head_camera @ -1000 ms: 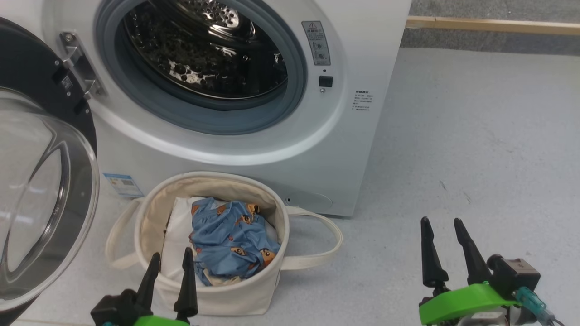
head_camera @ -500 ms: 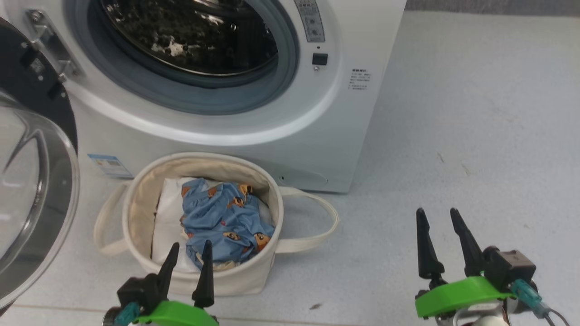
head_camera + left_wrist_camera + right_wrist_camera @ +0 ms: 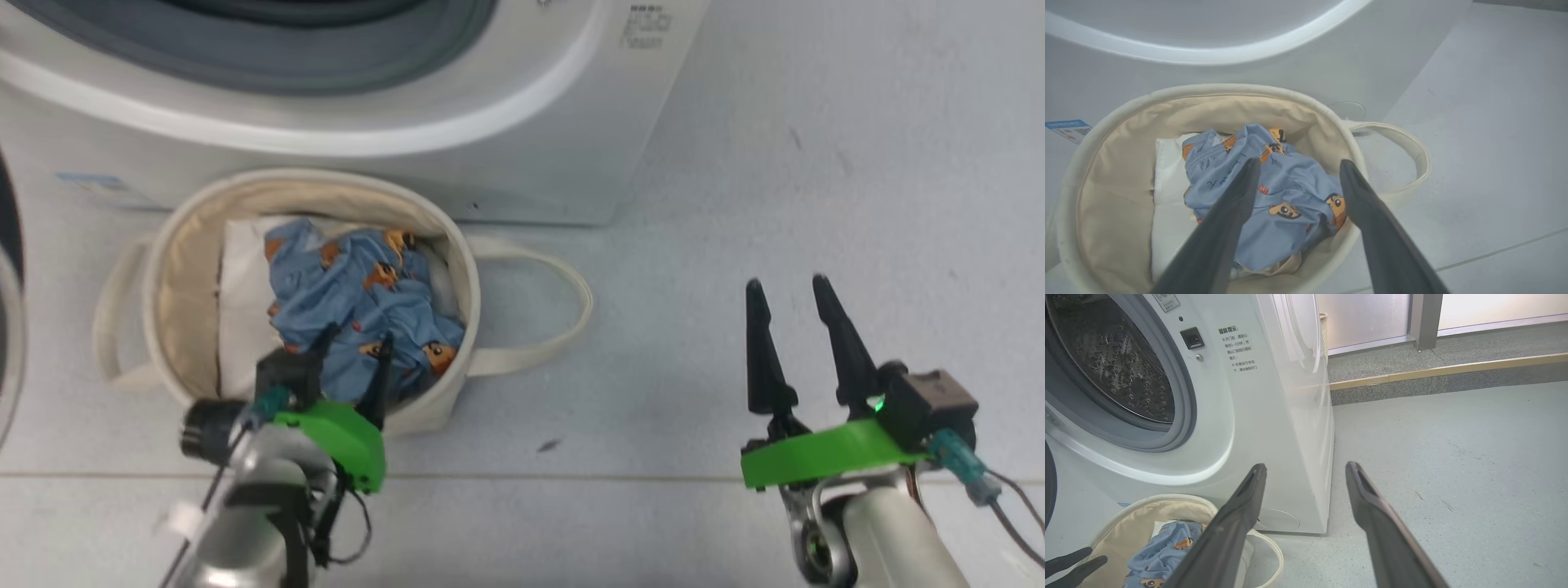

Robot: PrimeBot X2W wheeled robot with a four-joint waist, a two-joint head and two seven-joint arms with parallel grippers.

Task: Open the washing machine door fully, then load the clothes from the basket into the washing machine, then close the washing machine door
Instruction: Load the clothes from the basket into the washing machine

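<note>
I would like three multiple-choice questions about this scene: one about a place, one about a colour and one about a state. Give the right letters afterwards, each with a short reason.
1. Where do the clothes lie?
A. in the drum
B. in the basket
C. on the floor

2. Which colour is the main fabric of the clothes?
A. light blue
B. red
C. green

3. How is the left gripper?
A. shut on the clothes
B. shut on a loop handle
C. open, over the basket

Answers:
1 B, since the cream wall of the basket goes all around the clothes.
2 A, since the fabric is light blue with an orange-brown print.
3 C, since in the left wrist view its jaws stand wide apart above the clothes and hold nothing.
</note>
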